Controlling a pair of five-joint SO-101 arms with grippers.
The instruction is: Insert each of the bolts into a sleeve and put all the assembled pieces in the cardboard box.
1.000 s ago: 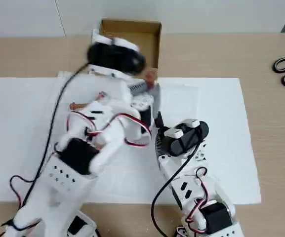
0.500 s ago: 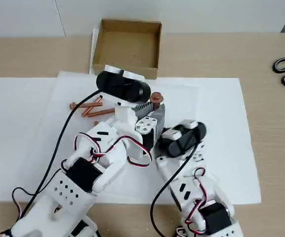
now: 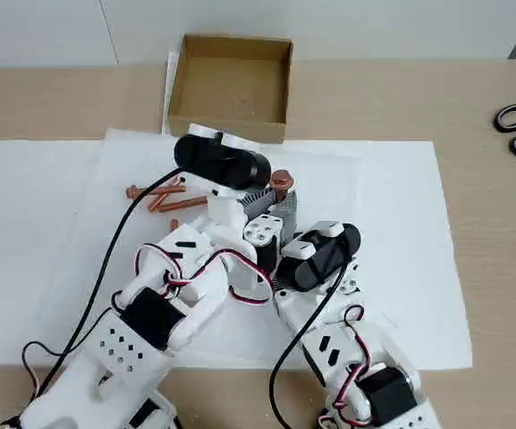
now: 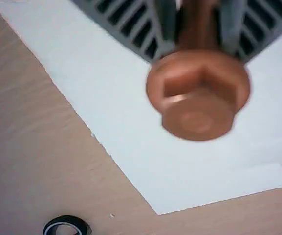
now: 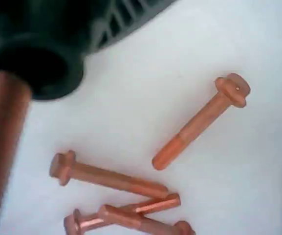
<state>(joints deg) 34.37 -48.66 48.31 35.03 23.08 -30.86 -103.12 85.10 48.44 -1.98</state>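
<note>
Right arm (image 3: 320, 255) nearer left-held bolt (image 3: 281, 180)

Loose bolts (image 3: 164, 197) lie on the paper (image 3: 401, 223), before the cardboard box (image 3: 231, 130).

Two arms (image 3: 186, 277) crowd the middle of the white paper (image 3: 401, 223); loose bolts (image 3: 161, 195) lie just left of them; bare paper stretches right; cardboard box (image 3: 226, 132), far, stands open-topped.

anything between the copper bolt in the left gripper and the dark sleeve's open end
Nothing visible does: the held copper hex-head bolt sits right beside the open mouth of the dark tubular sleeve. The loose copper bolts lie clear of both on the white paper.
</note>
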